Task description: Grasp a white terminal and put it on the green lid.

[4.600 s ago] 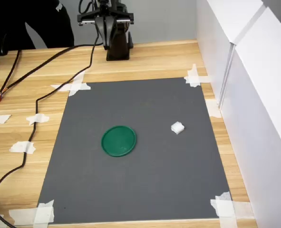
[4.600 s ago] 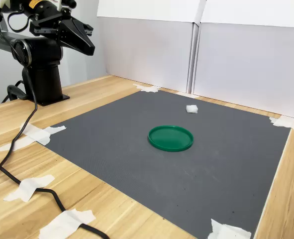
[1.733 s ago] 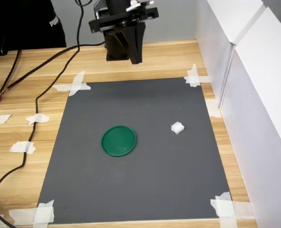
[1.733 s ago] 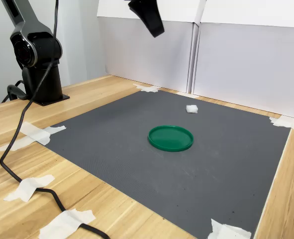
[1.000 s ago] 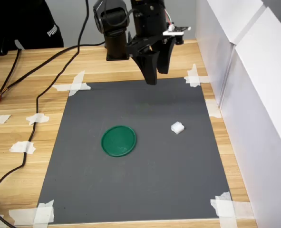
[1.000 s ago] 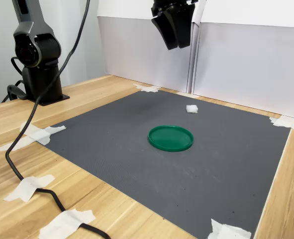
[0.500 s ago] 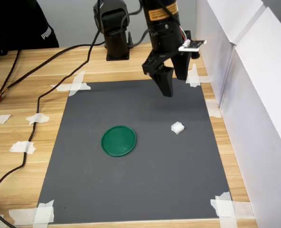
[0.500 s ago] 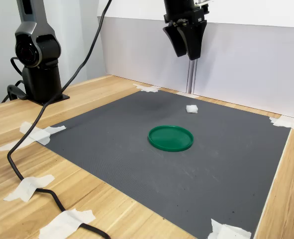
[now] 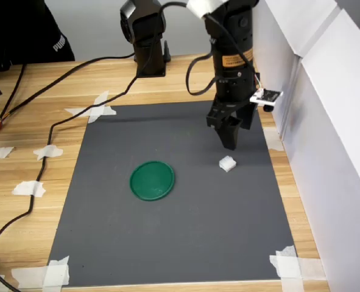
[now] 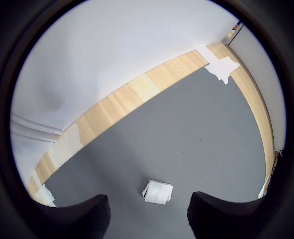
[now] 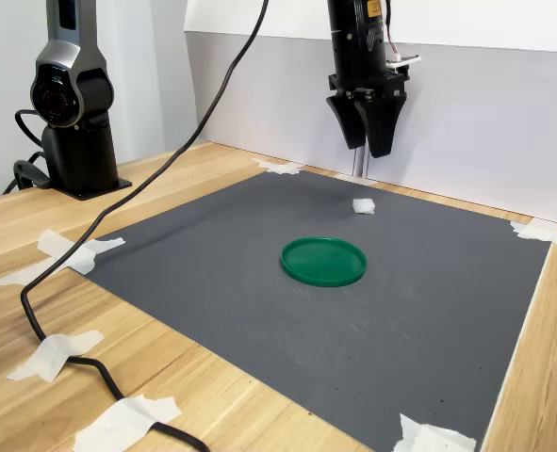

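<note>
On the grey mat [image 9: 186,243] in the first exterior view, the terminal [image 9: 227,163] lies to the right of the lid [image 9: 152,180] — well apart from it. The gripper [image 9: 231,143] hangs just above the terminal, pointing down. From the wrist view, the terminal [image 10: 157,192] sits between two spread fingertips [image 10: 77,216], untouched. Across the second exterior view, the gripper [image 11: 368,148] hovers over the terminal [image 11: 363,205] — the lid [image 11: 323,261] lies nearer the camera.
</note>
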Controlling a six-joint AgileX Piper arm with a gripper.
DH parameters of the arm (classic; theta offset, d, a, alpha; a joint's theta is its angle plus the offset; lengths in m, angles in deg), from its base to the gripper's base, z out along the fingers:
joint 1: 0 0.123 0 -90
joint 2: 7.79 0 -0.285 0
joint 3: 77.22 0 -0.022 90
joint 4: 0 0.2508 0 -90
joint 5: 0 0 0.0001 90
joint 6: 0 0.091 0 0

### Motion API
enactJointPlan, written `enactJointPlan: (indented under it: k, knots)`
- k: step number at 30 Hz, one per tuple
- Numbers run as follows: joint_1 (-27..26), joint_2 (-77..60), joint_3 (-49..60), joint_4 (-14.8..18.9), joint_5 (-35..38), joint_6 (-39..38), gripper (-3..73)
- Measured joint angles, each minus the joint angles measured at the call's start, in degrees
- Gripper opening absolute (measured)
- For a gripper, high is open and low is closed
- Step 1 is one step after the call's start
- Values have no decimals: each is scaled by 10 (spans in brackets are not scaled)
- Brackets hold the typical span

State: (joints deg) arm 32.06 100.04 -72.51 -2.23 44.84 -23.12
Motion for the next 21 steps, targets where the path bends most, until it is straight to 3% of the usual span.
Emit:
enactJointPlan:
  k: [10,21]
  knots:
    - [0,52,-1,-32,-8,42,641]
    - [-28,56,-6,-15,-15,5,640]
